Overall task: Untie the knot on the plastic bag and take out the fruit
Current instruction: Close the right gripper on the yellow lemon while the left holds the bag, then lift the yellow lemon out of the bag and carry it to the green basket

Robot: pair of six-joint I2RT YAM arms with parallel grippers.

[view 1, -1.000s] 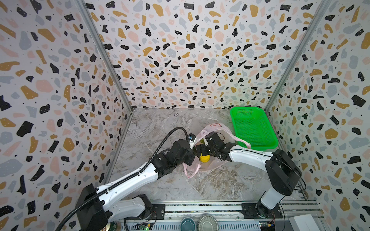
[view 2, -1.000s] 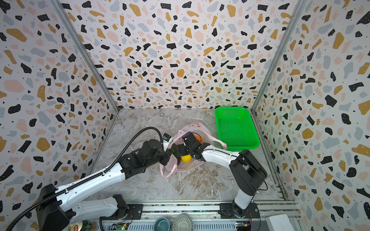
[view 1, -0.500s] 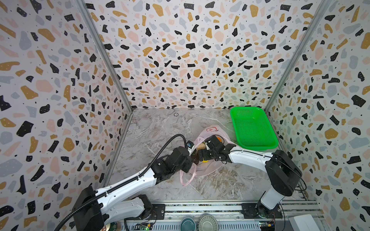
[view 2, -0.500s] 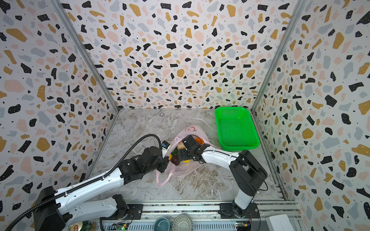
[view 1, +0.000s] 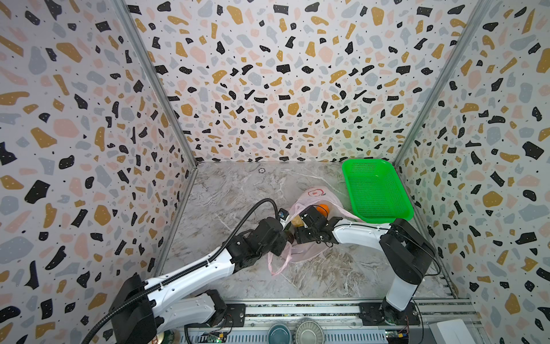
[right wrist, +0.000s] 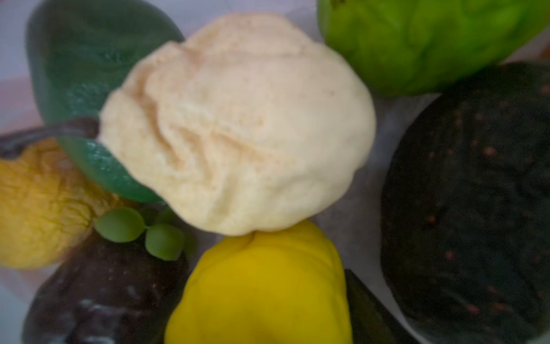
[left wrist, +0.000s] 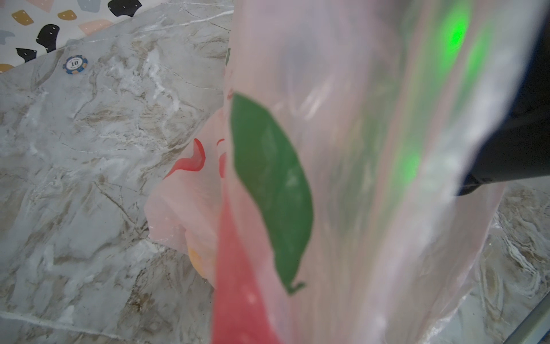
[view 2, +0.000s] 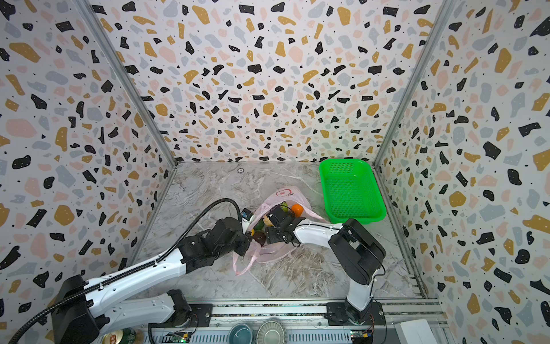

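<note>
Top views first. Compared with a second ago, the left gripper (view 1: 282, 238) has backed off toward its own base and dragged the edge of the plastic bag (view 1: 315, 195) along with it, so the bag is pulled out longer now. The yellow fruit (right wrist: 262, 286) that sat in plain sight between the two grippers back then is mostly covered in both top views. What shows instead is the cream-white fruit (view 1: 297, 222) right beside the right gripper (view 1: 300, 233), with the orange fruit (view 1: 323, 208) on that gripper's far side.

The left gripper is clamped tight on the bag's plastic. The right gripper is nose-down in the bag's open mouth among the fruit, and I can't tell how wide its jaws are.

The bag's long axis runs from the red-printed end, out beyond the right gripper and close to the green mesh basket (view 1: 375, 190), to a loop handle (view 1: 276, 263). That handle trails on the table (view 1: 238, 190) on the near side of the left gripper. The mouth faces the left gripper.

Left wrist view: blurry pink film hangs right across the lens, with red print and a green leaf shape on it. Past it there's marble table and a poker chip (left wrist: 75, 64) marked 10, well apart from the bag.

Right wrist view: the cream-white fruit (right wrist: 238, 125) is dead centre, touching the yellow fruit and the dark green fruit (right wrist: 83, 59). The bumpy light green fruit (right wrist: 416, 38) and blackish-brown fruit (right wrist: 104, 292) crowd around it.
</note>
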